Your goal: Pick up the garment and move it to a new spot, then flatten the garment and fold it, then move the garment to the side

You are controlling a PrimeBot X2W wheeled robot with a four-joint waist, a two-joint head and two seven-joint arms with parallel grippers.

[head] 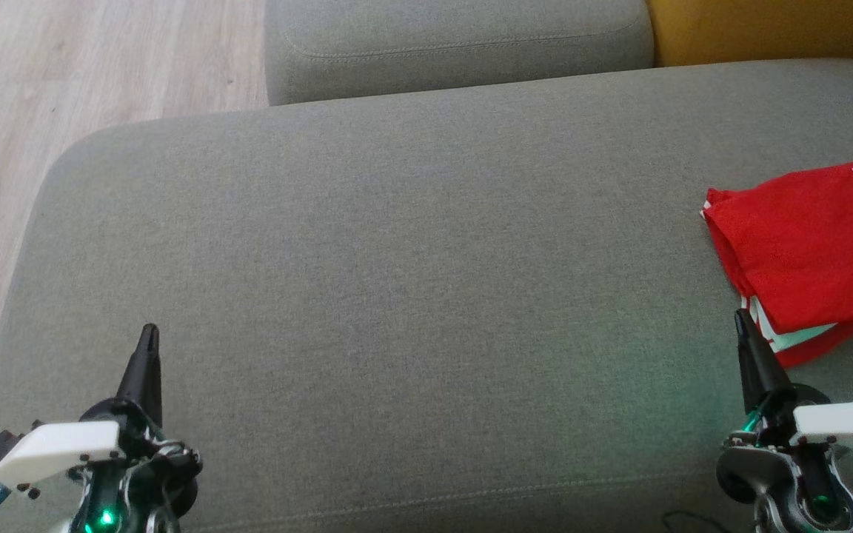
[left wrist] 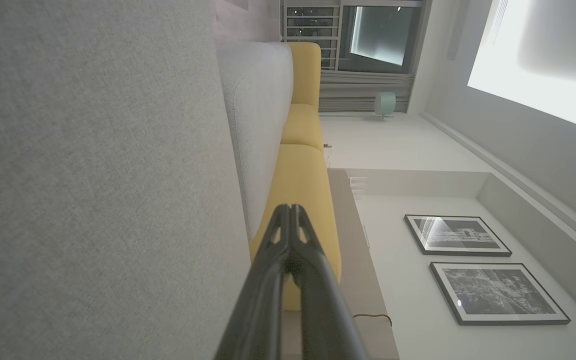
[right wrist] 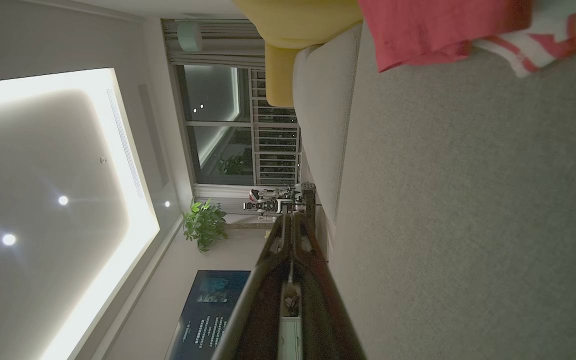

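At three o'clock on the grey cushion (head: 397, 259) sits the folded red garment (head: 804, 244), just beside my right gripper (head: 742, 318), fingers pressed together, empty. My left gripper (head: 149, 332), at seven o'clock, is likewise. A careless swing right could snag a hem and undo the fold.

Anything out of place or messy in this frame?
Only the red garment on the grey cushion: its fold is uneven, with a white-striped layer poking out under the near edge. Otherwise nothing stands out.
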